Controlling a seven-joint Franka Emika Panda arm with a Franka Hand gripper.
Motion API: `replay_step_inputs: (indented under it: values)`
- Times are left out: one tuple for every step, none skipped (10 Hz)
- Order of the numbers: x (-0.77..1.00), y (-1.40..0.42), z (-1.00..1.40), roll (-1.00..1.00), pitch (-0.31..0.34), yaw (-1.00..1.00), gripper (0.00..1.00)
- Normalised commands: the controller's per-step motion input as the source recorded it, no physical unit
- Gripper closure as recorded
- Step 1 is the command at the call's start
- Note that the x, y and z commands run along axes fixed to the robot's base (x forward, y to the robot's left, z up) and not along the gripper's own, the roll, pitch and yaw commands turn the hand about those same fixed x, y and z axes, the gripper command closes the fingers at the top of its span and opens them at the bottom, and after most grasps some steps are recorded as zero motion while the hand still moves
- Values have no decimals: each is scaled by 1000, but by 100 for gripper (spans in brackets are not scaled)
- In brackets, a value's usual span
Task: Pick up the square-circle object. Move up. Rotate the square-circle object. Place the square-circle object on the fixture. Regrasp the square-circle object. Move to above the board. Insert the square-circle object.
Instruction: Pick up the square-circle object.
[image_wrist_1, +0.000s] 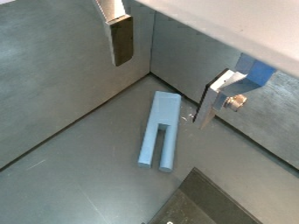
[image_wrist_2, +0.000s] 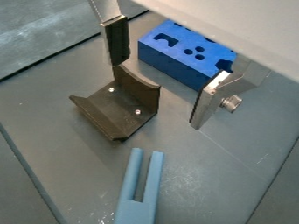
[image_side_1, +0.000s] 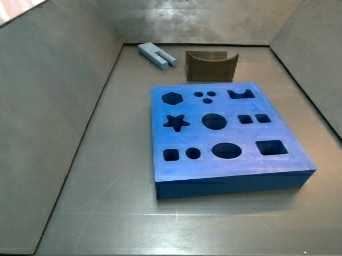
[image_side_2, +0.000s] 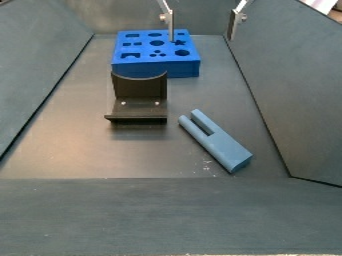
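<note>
— Where is the peg?
— Flat on the floor, slotted end toward the board, beside the fixture.
— And the end effector?
— Open and empty, raised above the space between fixture and peg.

The square-circle object, a light blue-grey slotted peg, lies flat on the floor just beside the fixture, apart from it. The fixture, dark olive-brown with a concave top, stands between peg and board. The tool hangs open above, holding nothing.
</note>
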Motion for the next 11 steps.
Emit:
replay_step_inputs:
  values:
    - [57, 249, -126, 163, 27, 266, 0]
    - [143, 440, -149, 110, 89, 577, 0]
    - [0, 214, -357, 116, 0, 871, 0]
    - [-140, 106, -794, 11, -111, 1000, 0]
    - [-171, 54, -894, 7, -66, 957, 0]
    - [-157, 29, -966, 41, -109, 991, 0]
    - [-257, 209, -874, 0, -111, 846, 0]
    - [-243, 617, -651, -240, -46, 334, 0]
    - [-117, 614, -483, -364, -14, 140, 0]
    - [0, 520, -326, -449, -53, 77, 0]
    - [0, 451, -246, -491, -40, 66, 0]
